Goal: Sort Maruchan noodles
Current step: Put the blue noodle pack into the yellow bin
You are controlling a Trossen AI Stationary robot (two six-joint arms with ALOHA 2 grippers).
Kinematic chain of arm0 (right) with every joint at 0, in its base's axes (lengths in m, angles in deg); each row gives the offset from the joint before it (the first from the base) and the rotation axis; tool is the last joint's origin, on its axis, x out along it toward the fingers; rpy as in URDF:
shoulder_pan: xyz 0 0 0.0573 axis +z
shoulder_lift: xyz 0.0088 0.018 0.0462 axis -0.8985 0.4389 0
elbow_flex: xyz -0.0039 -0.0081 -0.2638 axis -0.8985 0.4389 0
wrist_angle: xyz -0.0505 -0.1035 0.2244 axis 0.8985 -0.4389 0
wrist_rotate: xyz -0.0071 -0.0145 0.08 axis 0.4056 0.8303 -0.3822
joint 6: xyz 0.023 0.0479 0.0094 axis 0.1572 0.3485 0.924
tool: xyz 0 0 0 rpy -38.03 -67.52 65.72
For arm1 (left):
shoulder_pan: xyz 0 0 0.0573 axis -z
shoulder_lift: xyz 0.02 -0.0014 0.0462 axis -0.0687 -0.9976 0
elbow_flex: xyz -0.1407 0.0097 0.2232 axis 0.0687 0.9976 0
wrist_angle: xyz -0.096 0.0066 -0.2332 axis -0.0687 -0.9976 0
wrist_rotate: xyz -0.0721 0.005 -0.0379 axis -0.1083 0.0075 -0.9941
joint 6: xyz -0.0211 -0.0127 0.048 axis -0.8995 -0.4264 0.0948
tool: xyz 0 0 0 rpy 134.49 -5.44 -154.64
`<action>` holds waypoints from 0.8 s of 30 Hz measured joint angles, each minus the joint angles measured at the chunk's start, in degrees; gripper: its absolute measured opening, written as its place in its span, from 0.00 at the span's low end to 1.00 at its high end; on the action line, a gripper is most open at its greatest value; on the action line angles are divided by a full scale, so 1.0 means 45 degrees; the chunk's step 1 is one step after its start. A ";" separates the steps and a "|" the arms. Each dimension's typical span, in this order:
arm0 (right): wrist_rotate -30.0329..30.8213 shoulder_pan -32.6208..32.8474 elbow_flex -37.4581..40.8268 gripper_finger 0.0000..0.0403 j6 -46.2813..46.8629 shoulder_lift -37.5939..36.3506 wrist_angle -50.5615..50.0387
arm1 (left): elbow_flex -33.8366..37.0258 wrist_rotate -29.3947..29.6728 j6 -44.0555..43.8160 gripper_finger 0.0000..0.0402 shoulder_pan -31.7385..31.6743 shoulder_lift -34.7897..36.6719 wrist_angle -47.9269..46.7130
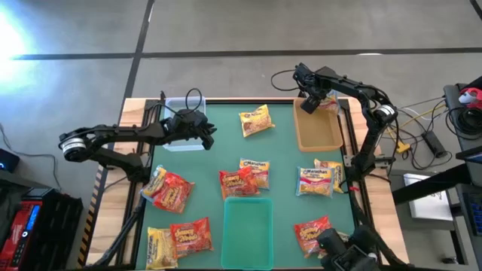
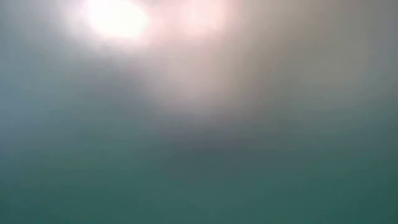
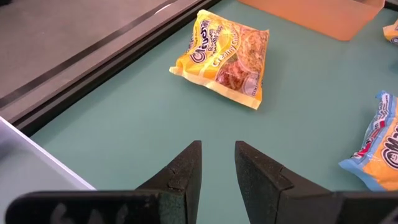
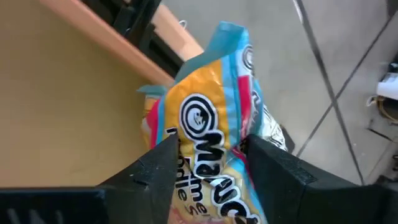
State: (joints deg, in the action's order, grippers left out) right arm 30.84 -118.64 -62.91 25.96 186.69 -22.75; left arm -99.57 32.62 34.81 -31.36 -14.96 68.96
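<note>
My right gripper (image 4: 208, 149), jaws clamped on a blue-edged packet (image 4: 214, 118) over the brown tray (image 1: 319, 129), green tray (image 1: 248, 229) bare, clear tray (image 1: 183, 128) under my left gripper (image 3: 217, 165), jaws slightly apart, several packets on the counter (image 1: 218, 150)

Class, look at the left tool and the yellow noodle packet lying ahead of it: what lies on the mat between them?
Nothing: in the left wrist view, only bare green mat separates the left tool from the yellow noodle packet.

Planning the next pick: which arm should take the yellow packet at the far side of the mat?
Left. The left gripper is empty, slightly open, facing the yellow packet. The right gripper holds a blue-edged packet over the brown tray.
</note>
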 joint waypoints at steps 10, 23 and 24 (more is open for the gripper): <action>-0.0145 0.0005 0.0000 0.08 -0.0466 0.0018 -0.0139 | 0.0000 0.0001 -0.0031 0.20 0.0004 0.0000 0.0005; -0.2617 0.0133 0.0005 0.03 -0.1889 -0.0768 -0.0155 | 0.0000 0.0005 -0.0135 0.20 0.0005 0.0000 0.0067; -0.2891 0.0151 0.0005 0.03 -0.2082 -0.0848 -0.0159 | 0.0000 0.0005 -0.0138 0.20 0.0000 0.0000 0.0114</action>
State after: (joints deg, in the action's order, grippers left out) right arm 17.83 -117.97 -62.89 16.59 182.87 -23.46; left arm -99.57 32.65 34.19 -31.36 -14.96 69.47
